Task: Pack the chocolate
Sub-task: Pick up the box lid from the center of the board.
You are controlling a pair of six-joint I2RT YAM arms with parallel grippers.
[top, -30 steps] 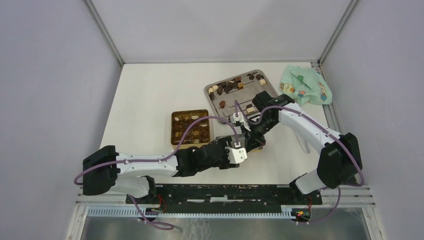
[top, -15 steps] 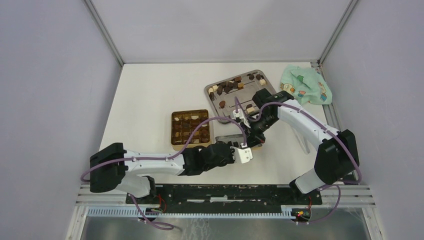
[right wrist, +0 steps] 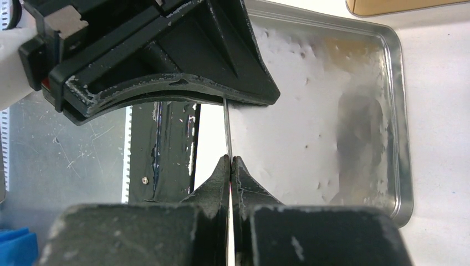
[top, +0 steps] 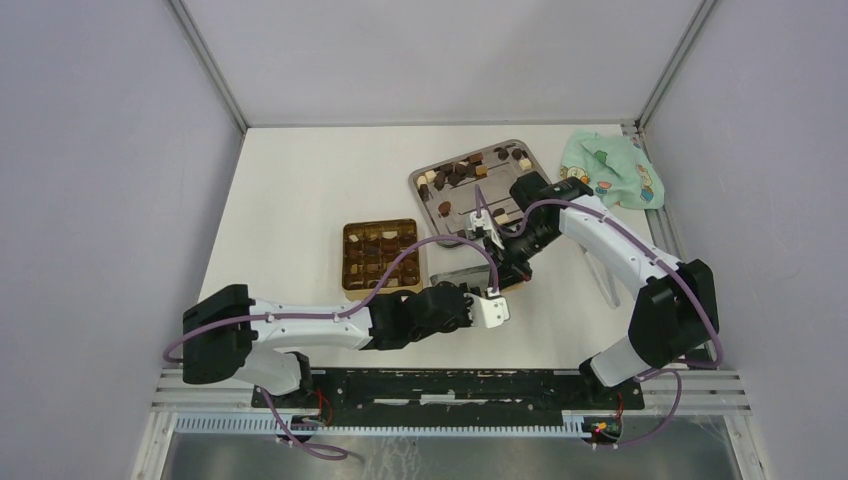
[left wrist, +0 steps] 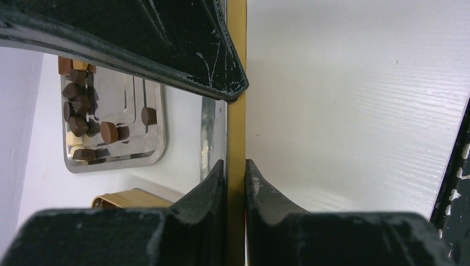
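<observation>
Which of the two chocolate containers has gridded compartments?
The gold square tin, left of the silver rectangular tray, whose chocolate pieces lie loose.

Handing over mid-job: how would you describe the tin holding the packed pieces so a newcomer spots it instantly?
On the white table, find the steel tray of loose chocolate at the far centre-right. The tin sits left of it and nearer the arms, not touching it. It is gold and square, and it alone is split into a grid of cells with pieces inside.

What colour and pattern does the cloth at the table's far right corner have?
The cloth is pale mint green with small cartoon prints. It shows best in the top view.
</observation>
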